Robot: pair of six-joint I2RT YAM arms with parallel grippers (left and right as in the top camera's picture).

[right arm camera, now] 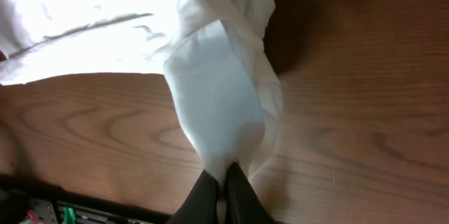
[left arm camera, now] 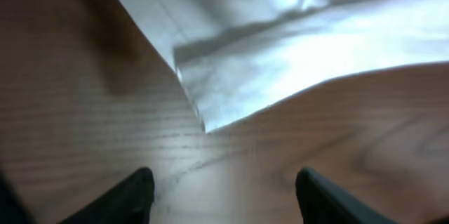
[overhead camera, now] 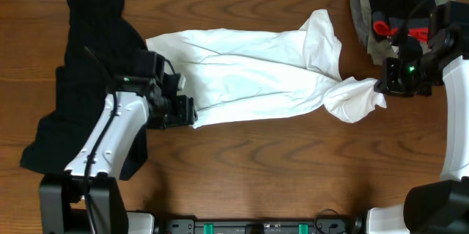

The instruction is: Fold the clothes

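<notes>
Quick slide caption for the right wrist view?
Right claw shut on a bunched end of the white T-shirt over the wooden table.

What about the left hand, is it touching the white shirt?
Apart. The left wrist view shows the left hand open, with bare table between it and the corner of the white shirt.

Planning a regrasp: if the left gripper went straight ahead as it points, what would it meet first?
Probably a corner of the white T-shirt on the table ahead; depth unclear.

T-shirt's (right arm camera: 217, 112) pinched tip out of sight inside right gripper (right arm camera: 225, 185)
</notes>
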